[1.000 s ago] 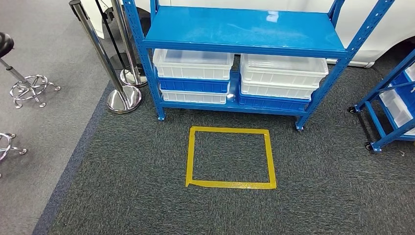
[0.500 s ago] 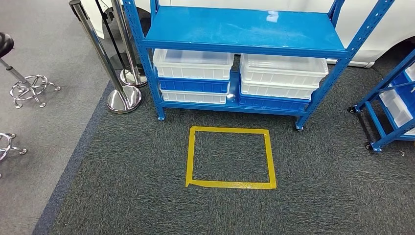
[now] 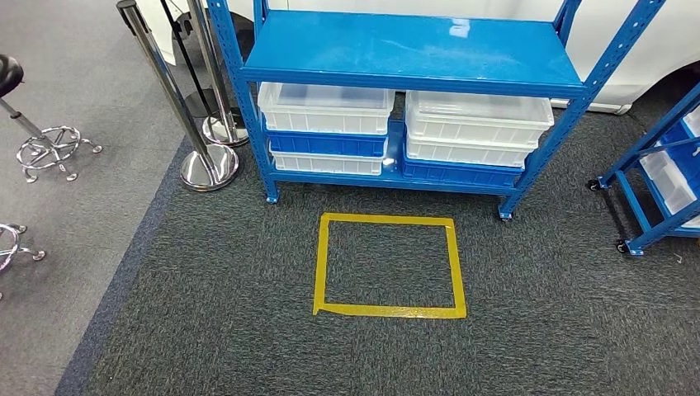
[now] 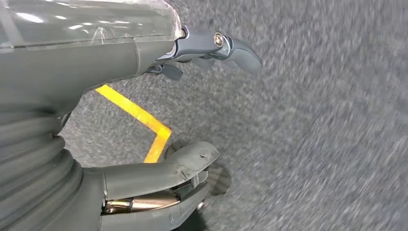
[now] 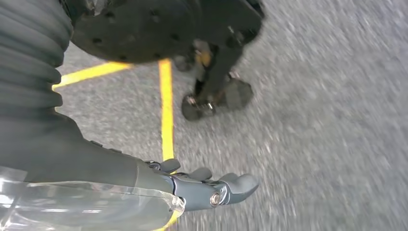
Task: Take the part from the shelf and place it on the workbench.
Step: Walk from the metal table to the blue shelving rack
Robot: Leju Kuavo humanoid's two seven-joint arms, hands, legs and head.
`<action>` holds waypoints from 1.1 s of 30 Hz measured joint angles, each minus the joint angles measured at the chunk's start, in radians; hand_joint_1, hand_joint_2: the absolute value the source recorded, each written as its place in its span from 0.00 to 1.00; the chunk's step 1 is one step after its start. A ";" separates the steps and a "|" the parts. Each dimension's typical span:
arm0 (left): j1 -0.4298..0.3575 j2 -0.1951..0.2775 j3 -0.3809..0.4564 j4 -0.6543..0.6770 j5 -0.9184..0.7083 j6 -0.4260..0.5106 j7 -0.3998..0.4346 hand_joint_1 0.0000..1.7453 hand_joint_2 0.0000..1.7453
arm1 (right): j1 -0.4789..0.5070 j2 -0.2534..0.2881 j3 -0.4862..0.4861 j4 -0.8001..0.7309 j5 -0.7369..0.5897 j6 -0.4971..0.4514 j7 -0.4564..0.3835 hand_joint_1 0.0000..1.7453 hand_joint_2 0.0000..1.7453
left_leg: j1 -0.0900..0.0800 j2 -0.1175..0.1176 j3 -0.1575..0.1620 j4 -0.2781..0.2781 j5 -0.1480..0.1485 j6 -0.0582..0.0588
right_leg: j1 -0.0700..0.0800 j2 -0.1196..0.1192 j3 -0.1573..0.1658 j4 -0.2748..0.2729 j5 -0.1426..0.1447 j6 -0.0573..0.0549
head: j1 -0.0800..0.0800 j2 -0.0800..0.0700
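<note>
The blue shelf (image 3: 413, 91) stands in the upper centre of the head view, on dark grey carpet (image 3: 248, 330). Its top deck is bare blue metal. On the lower deck sit two stacks of white and blue bins (image 3: 326, 128), one to the left and one to the right (image 3: 475, 136), side by side and nearly touching. The part cannot be made out; the contents of the bins are not discernible from this angle.

On the carpet just in front of the shelf, at frame centre, a square of yellow tape (image 3: 388, 264) is marked out. Two chrome posts (image 3: 206, 161) stand at the upper left, just beside the shelf's left upright. A chrome stool base (image 3: 49, 148) lies at the far left on the lighter floor. A second blue rack on castors (image 3: 652, 181) enters at the right edge.

The left robot hand (image 4: 192, 110) hangs over the carpet near a corner of the tape, thumb and fingers apart, holding nothing. The right robot hand (image 5: 202, 185) likewise hangs above the tape line, fingers extended and apart, holding nothing.
</note>
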 joint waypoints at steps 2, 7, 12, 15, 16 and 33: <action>0.000 0.008 0.015 -0.003 0.024 0.019 -0.015 0.00 1.00 | -0.001 -0.002 -0.013 -0.003 -0.020 -0.024 -0.021 0.00 1.00 | 0.000 0.000 0.000 0.000 0.000 0.000 | 0.000 0.000 0.000 0.000 0.000 0.000 | 0.000 0.000; -0.006 0.028 0.070 -0.025 0.132 0.046 -0.073 0.00 1.00 | -0.006 -0.013 -0.045 -0.011 -0.064 -0.061 -0.074 0.00 1.00 | 0.000 0.000 0.000 0.000 0.000 0.000 | 0.000 0.000 0.000 0.000 0.000 0.000 | 0.000 0.000; -0.010 0.064 0.124 -0.066 0.290 0.043 -0.099 0.00 1.00 | -0.009 -0.040 -0.078 -0.021 -0.106 -0.042 -0.081 0.00 1.00 | 0.000 0.000 0.000 0.000 0.000 0.000 | 0.000 0.000 0.000 0.000 0.000 0.000 | 0.000 0.000; -0.010 0.080 0.136 -0.084 0.329 0.039 -0.087 0.00 1.00 | -0.009 -0.050 -0.093 -0.023 -0.112 -0.031 -0.064 0.00 1.00 | 0.000 0.000 0.000 0.000 0.000 0.000 | 0.000 0.000 0.000 0.000 0.000 0.000 | 0.000 0.000; -0.011 0.081 0.138 -0.087 0.331 0.038 -0.082 0.00 1.00 | -0.009 -0.051 -0.095 -0.024 -0.112 -0.030 -0.059 0.00 1.00 | 0.000 0.000 0.000 0.000 0.000 0.000 | 0.000 0.000 0.000 0.000 0.000 0.000 | 0.000 0.000; -0.008 0.018 0.071 -0.062 0.205 0.028 -0.013 0.00 1.00 | -0.009 -0.001 -0.094 -0.017 -0.074 -0.018 0.001 0.00 1.00 | 0.000 0.000 0.000 0.000 0.000 0.000 | 0.000 0.000 0.000 0.000 0.000 0.000 | 0.000 0.000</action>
